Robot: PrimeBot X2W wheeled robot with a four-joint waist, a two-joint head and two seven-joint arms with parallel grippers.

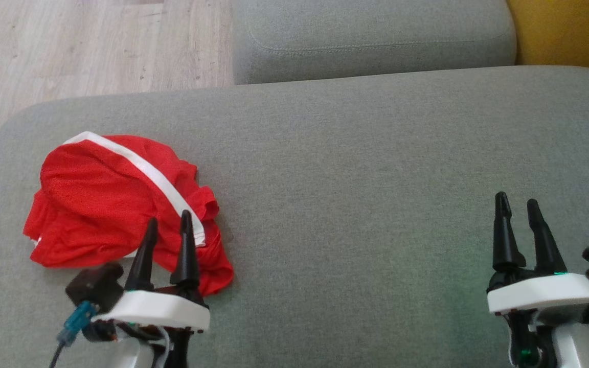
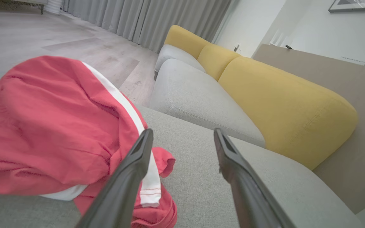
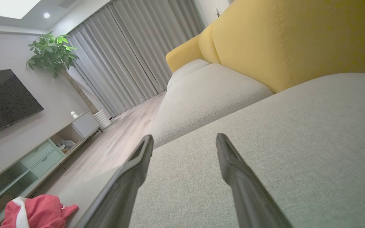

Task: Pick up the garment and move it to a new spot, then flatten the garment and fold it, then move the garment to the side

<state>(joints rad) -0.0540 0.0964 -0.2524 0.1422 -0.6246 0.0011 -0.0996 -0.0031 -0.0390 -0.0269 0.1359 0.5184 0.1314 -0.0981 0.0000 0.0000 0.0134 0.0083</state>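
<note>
The garment [image 1: 105, 197] is red with a white stripe and lies crumpled at the left of the grey sofa seat [image 1: 356, 184]. My left gripper [image 1: 169, 225] is open over the garment's near right edge, its fingers apart with nothing between them. In the left wrist view the garment [image 2: 52, 126] bulges to the left of the left gripper [image 2: 182, 134], and one finger overlaps its white hem. My right gripper [image 1: 517, 203] stands open far to the right above bare cushion. From the right wrist view the garment [image 3: 36, 210] is small at the lower left, well away from the right gripper [image 3: 184, 139].
A second grey cushion [image 1: 371, 36] lies beyond the seat, with a yellow backrest [image 1: 570, 30] at the far right. Wooden floor [image 1: 85, 46] runs past the seat's left and far edges. A TV cabinet [image 3: 43, 152] and a potted plant [image 3: 52, 52] stand across the room.
</note>
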